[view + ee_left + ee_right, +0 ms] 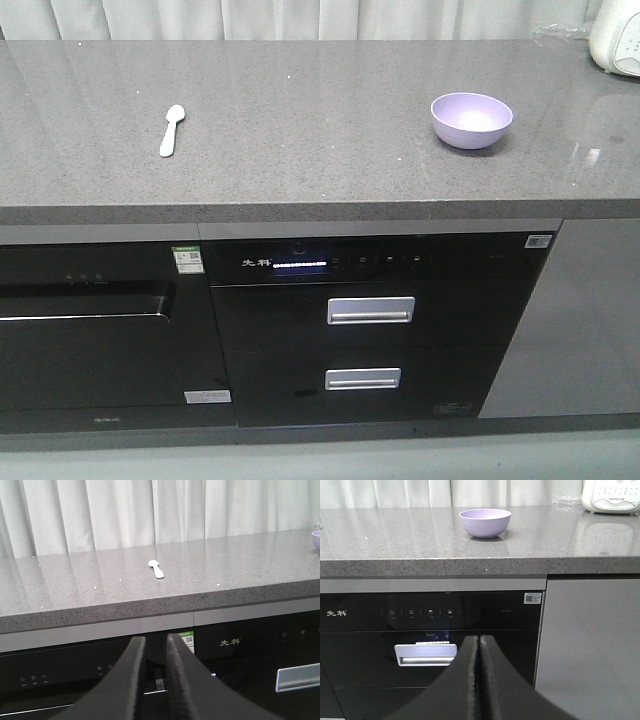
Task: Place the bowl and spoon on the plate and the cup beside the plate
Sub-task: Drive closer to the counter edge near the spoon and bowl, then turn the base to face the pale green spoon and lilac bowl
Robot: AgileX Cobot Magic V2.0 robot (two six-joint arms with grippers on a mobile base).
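Observation:
The lilac bowl (472,118) stands upright and empty on the right part of the grey countertop (300,150). It also shows in the right wrist view as the bowl (485,522). The pale spoon (172,130) lies on the left part, head pointing away; the left wrist view holds the spoon (156,569) too. No plate or cup is in view. My left gripper (155,639) is above counter height, with a narrow gap between its jaws and nothing in it. My right gripper (479,637) is also above counter height, jaws pressed together, empty.
A white appliance (617,40) sits at the counter's back right corner. Black built-in units with silver drawer handles (370,311) fill the front below the counter edge. A grey cabinet panel (590,645) is at the right. White curtains (150,510) hang behind.

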